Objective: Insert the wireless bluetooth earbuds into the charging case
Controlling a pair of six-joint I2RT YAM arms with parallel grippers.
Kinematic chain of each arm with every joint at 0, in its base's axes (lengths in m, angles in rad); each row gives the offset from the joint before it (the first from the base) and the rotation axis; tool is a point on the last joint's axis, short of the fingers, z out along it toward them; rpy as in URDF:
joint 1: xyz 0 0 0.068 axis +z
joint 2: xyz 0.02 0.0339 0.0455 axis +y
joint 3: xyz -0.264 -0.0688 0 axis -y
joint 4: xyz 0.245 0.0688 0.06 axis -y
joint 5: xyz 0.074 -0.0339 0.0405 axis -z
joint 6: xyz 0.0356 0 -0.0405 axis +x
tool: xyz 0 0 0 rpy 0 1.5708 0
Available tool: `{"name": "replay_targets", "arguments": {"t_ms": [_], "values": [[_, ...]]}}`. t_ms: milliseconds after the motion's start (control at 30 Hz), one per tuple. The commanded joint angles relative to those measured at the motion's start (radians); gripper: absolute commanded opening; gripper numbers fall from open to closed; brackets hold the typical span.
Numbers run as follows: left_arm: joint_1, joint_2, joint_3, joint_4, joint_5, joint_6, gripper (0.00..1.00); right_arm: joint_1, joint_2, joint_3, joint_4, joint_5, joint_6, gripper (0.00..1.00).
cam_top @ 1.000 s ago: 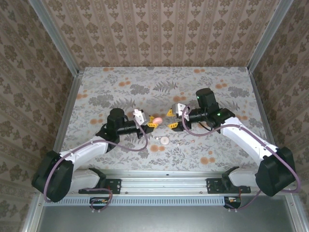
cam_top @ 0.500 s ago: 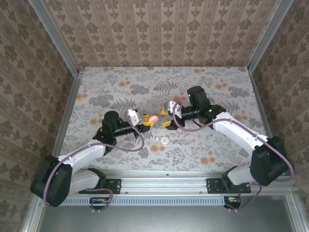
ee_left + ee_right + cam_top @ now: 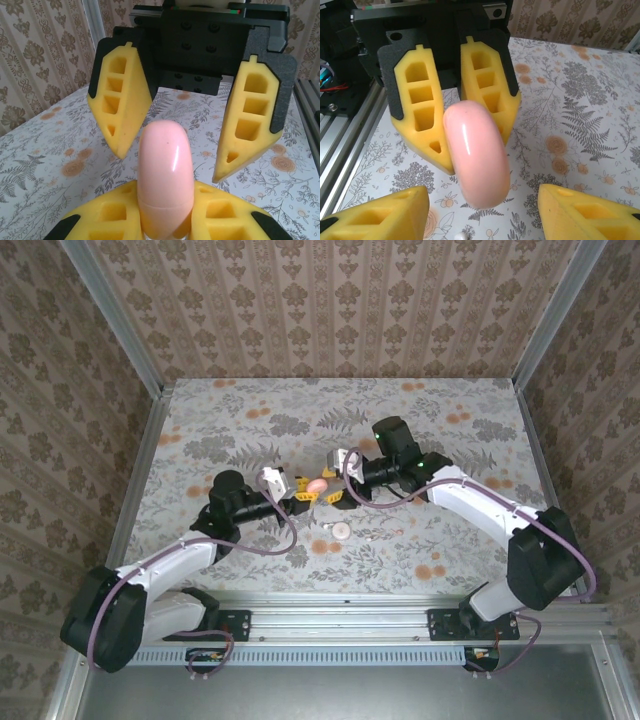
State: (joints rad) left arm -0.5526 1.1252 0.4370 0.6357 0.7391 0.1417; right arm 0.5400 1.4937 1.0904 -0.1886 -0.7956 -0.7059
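My left gripper (image 3: 310, 491) clamps the charging case (image 3: 317, 485) on edge at the centre of the overhead view. My right gripper (image 3: 335, 487), jaws wide apart, faces it from just right, the case's rim pointing into that gap.

Flowered table (image 3: 455, 445) bears a small pale disc (image 3: 341, 531).
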Motion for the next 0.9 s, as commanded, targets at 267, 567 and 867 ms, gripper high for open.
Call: {"name": "replay_targets", "arguments": {"t_ms": [267,567,867], "values": [[0.008,-0.013,0.001,-0.004,0.034,0.008,0.17,0.005,0.016,0.081,0.031,-0.039,0.010,0.61],[0.006,-0.007,0.005,-0.010,0.039,0.009,0.17,0.004,0.020,0.099,0.066,0.003,0.022,0.60],[0.005,-0.004,0.008,-0.019,0.039,0.011,0.17,-0.012,0.017,0.112,0.122,0.063,0.057,0.60]]}}
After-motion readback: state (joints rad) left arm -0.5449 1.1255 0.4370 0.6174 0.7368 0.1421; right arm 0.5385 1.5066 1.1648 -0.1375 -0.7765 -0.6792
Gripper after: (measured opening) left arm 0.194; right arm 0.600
